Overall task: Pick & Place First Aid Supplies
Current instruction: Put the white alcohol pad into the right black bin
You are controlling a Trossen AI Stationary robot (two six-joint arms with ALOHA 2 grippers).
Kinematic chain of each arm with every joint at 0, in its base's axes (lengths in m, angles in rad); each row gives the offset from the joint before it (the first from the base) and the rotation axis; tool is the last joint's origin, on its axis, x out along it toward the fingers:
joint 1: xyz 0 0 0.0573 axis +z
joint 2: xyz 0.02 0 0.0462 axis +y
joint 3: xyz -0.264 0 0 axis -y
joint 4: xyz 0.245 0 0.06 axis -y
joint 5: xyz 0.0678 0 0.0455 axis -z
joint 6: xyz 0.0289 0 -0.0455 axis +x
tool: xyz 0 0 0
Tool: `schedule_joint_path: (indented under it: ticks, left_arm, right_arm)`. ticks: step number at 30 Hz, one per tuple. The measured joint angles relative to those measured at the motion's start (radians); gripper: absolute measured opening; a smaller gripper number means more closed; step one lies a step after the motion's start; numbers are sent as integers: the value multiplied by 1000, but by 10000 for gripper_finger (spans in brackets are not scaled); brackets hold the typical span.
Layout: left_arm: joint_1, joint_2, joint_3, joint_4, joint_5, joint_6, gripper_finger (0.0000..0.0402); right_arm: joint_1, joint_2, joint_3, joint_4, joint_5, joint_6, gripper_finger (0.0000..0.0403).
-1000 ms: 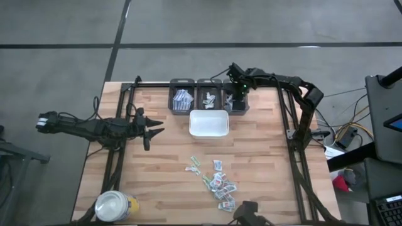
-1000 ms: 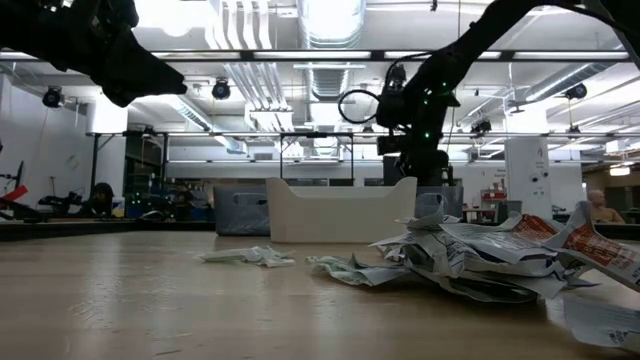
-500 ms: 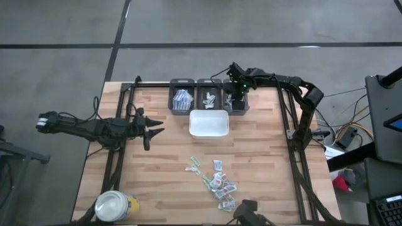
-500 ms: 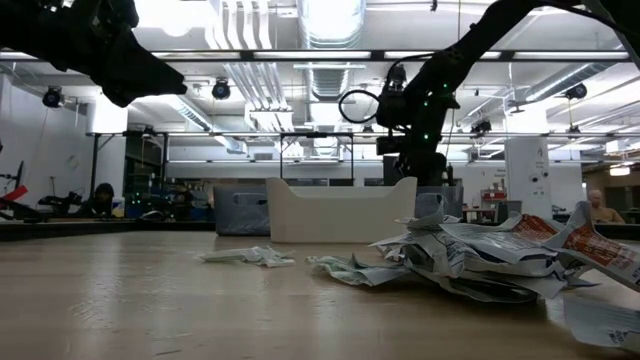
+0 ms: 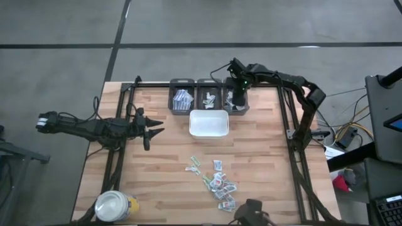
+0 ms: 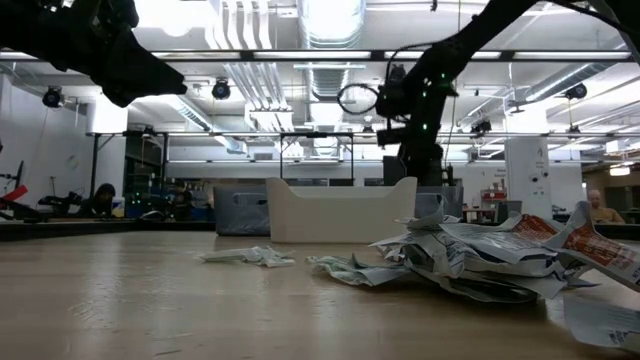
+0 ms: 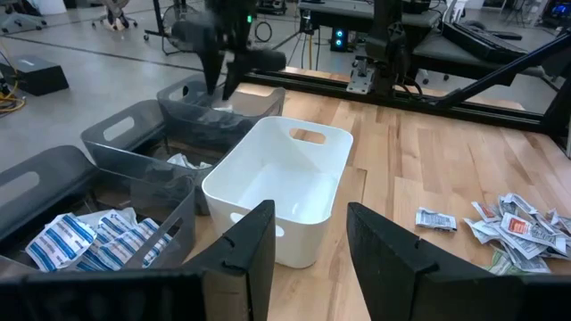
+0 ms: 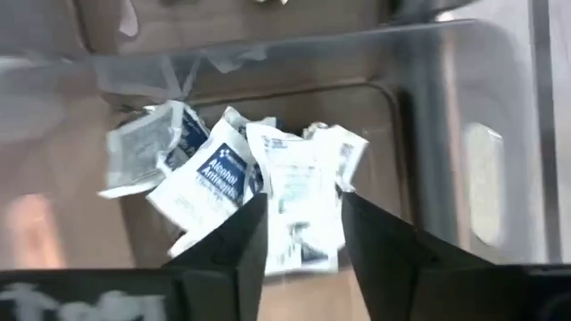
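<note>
The first aid supplies (image 5: 217, 183) lie in a loose heap of small paper packets on the near right of the table, also seen in the low view (image 6: 480, 255). More packets (image 8: 223, 169) lie on the floor of the rightmost grey bin (image 5: 237, 103) at the far edge. My right gripper (image 5: 233, 95) hangs open just above that bin; its fingers (image 8: 245, 241) stand apart over the packets. My left gripper (image 5: 154, 130) waits open above the table's left part, pointing toward the white tray (image 5: 208, 113).
Three grey bins stand in a row at the far edge; the left one (image 5: 181, 97) holds blue-and-white packets (image 7: 80, 236). The white tray (image 7: 268, 134) stands just before them. A yellow jar with a white lid (image 5: 115, 206) sits at the near left corner.
My right gripper has risen a little over the rightmost bin. My left arm has kept still, and the heap on the table lies as before.
</note>
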Motion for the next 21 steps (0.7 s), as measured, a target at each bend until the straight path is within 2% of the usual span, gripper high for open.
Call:
schedule_joint_path:
  ticks: [3,6,10,14,21]
  left_arm:
    - [0,0,0,0,0,0,136]
    - [0,0,0,0,0,0,136]
    - [0,0,0,0,0,0,136]
    - [0,0,0,0,0,0,136]
    - [0,0,0,0,0,0,136]
  right_arm:
    - [9,-26,63,-126,-8,81,159]
    - [25,-55,129,-277,-66,163,170]
    - [64,-117,157,-393,-254,247,178]
    - [152,-202,140,-398,-403,304,176]
    - [409,-306,125,-360,-391,452,161]
